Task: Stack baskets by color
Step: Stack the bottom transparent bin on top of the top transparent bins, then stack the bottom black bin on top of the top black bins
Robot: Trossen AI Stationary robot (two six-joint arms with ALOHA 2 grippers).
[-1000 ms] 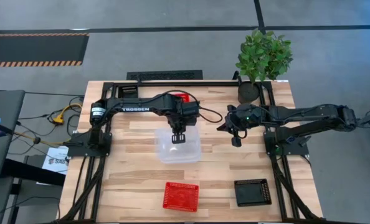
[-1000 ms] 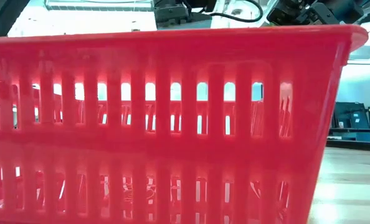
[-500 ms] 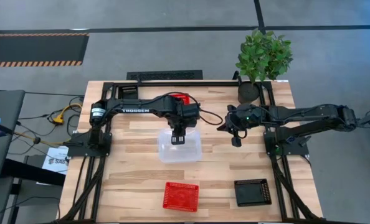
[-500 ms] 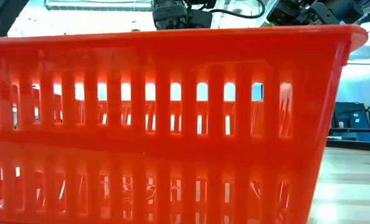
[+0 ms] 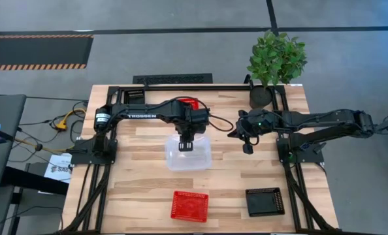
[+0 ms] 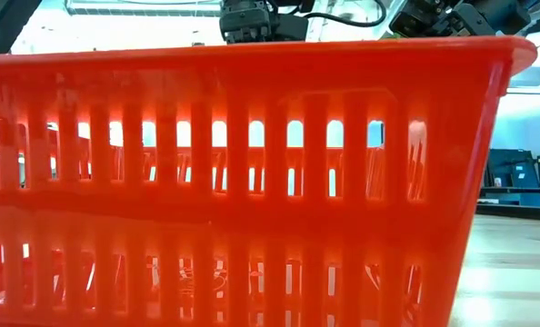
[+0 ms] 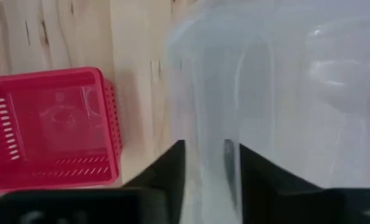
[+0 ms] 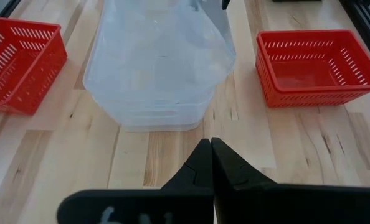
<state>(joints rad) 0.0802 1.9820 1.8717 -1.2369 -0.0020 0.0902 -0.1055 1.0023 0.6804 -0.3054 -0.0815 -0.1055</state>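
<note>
Wood table (image 5: pixel 142 196), grey floor | left gripper (image 7: pixel 211 163) fingers astride clear basket (image 5: pixel 188 155) wall | right gripper (image 8: pixel 210 163) closed, empty

The clear baskets (image 5: pixel 188 155) sit nested upright mid-table. One red basket (image 5: pixel 190 205) stands near the front edge, with a black basket (image 5: pixel 265 202) well to its right. Another red basket (image 5: pixel 192 103) lies behind the clear ones, partly hidden.

Table (image 5: pixel 142 196): pale wood planks, matt, visible grain. Clear baskets (image 8: pixel 157 68): translucent glossy plastic, smooth. Red basket (image 5: pixel 190 205): perforated plastic, slight sheen. Black basket (image 5: pixel 264 201): matt perforated plastic.
</note>
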